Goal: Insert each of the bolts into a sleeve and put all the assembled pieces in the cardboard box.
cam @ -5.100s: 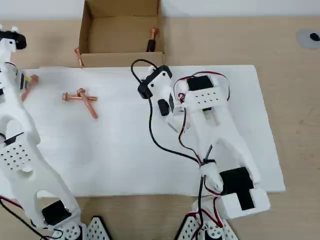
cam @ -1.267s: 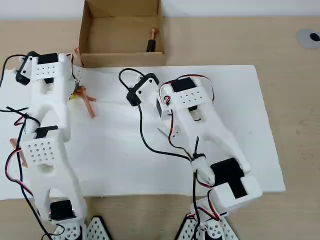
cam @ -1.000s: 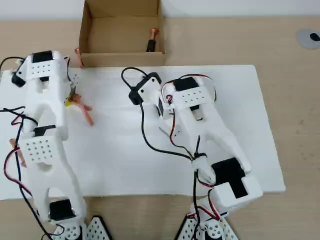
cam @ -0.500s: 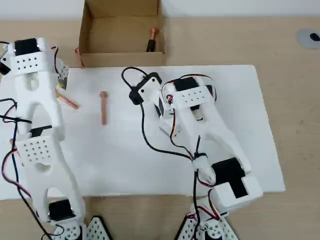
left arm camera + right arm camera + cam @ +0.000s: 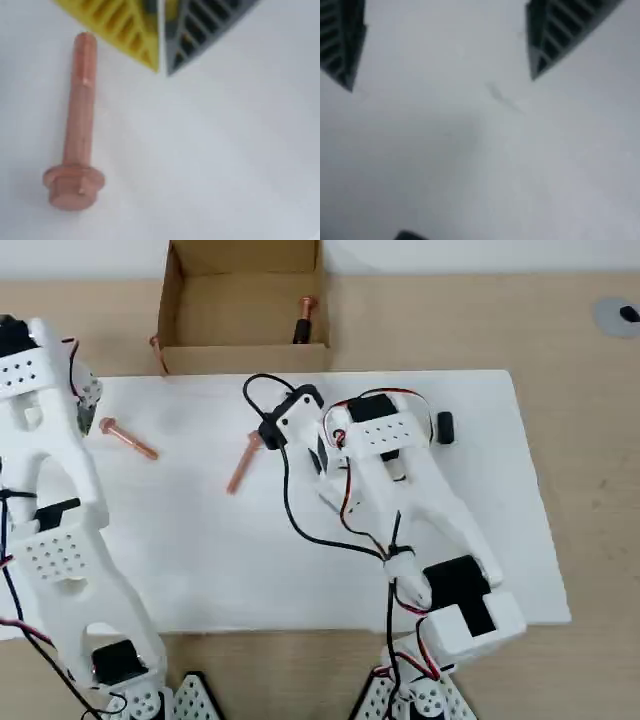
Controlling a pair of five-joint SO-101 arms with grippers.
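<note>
On the wooden table (image 5: 590,440) a white mat (image 5: 200,560) is spread, with the open cardboard box (image 5: 240,358) set at its far edge. Inside the box, against its right wall, one assembled piece (image 5: 303,320) is seen: a copper bolt in a black sleeve. At the box's outer left front corner a corner bolt (image 5: 156,352) is found; whether it leans or lies flat cannot be told. A grey disc (image 5: 612,315) is set at the table's far right, well apart from everything else.

Two loose bolts are laid on the mat. The left bolt (image 5: 128,438) lies just beside the left gripper (image 5: 161,62) and apart from it. That gripper's yellow and grey tips are pressed together with nothing between them. The middle bolt (image 5: 243,462) is tilted, its head close to the right arm's black camera (image 5: 285,420), whose cable (image 5: 300,510) is looped over the mat. A short black sleeve (image 5: 445,427) is placed on the mat on the other side of that arm. The right gripper (image 5: 442,80) is spread wide above bare mat, and nothing is held.

The bolts are smooth and copper-coloured, with round shanks and flanged heads. The fingertips are ribbed. The mat is matt and faintly marked.
</note>
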